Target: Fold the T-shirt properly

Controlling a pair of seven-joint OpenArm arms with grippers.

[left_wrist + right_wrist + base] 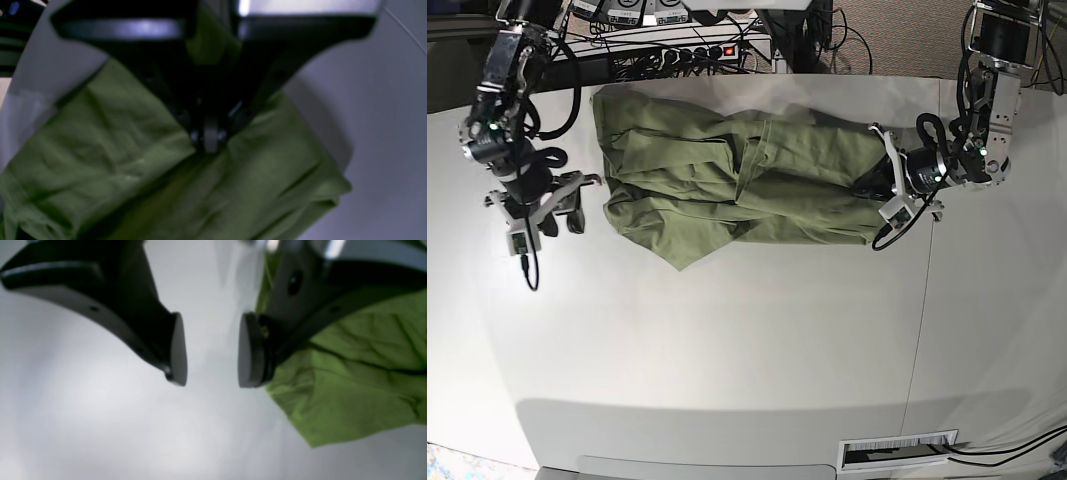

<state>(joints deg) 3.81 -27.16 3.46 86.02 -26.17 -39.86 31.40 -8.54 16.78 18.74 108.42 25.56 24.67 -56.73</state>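
T-shirt lies crumpled across the far part of the surface, bunched into loose overlapping folds with a corner hanging toward the near side. No neat fold shows yet, so by my judgement nearly all the work is left: flattening, then folding. The left gripper is clenched on the T-shirt's edge at the base view's right end, green cloth bulging on both sides of the jaws. The right gripper hangs released just beside the cloth's other end, jaws apart with nothing between them. The far edge of the surface runs close behind the garment; the near half offers wide room for spreading.
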